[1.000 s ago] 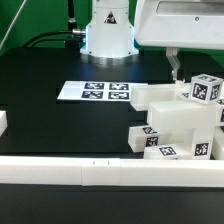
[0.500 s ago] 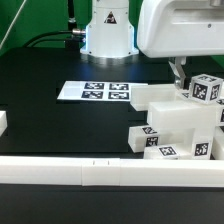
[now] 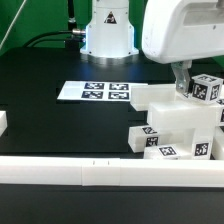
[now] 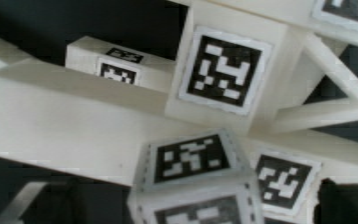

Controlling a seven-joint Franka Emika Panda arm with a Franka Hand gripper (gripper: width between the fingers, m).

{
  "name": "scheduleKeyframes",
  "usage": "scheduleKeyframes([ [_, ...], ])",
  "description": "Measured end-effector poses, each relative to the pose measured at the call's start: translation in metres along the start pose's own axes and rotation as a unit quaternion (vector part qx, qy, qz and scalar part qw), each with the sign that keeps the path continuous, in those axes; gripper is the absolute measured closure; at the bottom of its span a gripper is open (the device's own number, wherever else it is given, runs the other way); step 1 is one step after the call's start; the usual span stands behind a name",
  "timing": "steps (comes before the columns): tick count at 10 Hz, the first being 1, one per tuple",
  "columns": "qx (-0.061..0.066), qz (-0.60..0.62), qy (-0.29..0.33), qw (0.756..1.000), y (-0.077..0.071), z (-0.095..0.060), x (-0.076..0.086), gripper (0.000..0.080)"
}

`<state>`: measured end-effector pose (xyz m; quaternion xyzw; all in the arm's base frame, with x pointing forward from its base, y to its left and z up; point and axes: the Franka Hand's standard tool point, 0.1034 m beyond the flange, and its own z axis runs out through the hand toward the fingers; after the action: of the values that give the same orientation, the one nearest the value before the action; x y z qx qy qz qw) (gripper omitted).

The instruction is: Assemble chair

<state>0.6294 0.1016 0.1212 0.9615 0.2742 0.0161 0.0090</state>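
The chair's white tagged parts lie in a cluster at the exterior view's right: a big slab [image 3: 182,118], a tagged block [image 3: 207,88] behind it and short tagged posts [image 3: 160,146] in front. My gripper [image 3: 183,82] hangs just over the cluster's back edge, next to the tagged block. In the wrist view the cross-braced frame [image 4: 229,70] fills the picture and a tagged post [image 4: 194,165] lies between my dark fingers [image 4: 34,205]. The gripper [image 4: 197,207] stands open, with gaps on both sides of the post. It holds nothing.
The marker board [image 3: 95,91] lies flat on the black table left of the cluster. A long white border rail [image 3: 100,175] runs along the front edge. A small white block [image 3: 3,122] sits at the far left. The robot base [image 3: 107,35] stands at the back.
The arm's white hand has come down over the chair parts. The fingers are now lower, next to the tagged block. The parts have not moved.
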Motion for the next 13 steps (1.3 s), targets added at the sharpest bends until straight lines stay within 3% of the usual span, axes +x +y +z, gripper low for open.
scheduleKeyframes([
  [1,0.001,0.002,0.000,1.000,0.0008,0.0006,-0.0006,0.0151],
  [3,0.000,0.002,-0.001,1.000,0.0010,0.0007,-0.0007,0.0403],
  [4,0.000,0.006,0.000,1.000,0.0010,0.0007,-0.0007,0.0403],
  [5,0.000,0.015,0.000,1.000,0.0011,0.0007,-0.0007,0.0515],
  [7,0.001,0.049,0.000,0.999,0.0007,0.0008,-0.0006,0.0515],
  [9,0.001,0.159,0.000,0.987,0.0019,0.0008,-0.0011,0.0515],
  [13,0.009,0.347,0.002,0.938,0.0099,0.0010,-0.0062,0.0515],
])
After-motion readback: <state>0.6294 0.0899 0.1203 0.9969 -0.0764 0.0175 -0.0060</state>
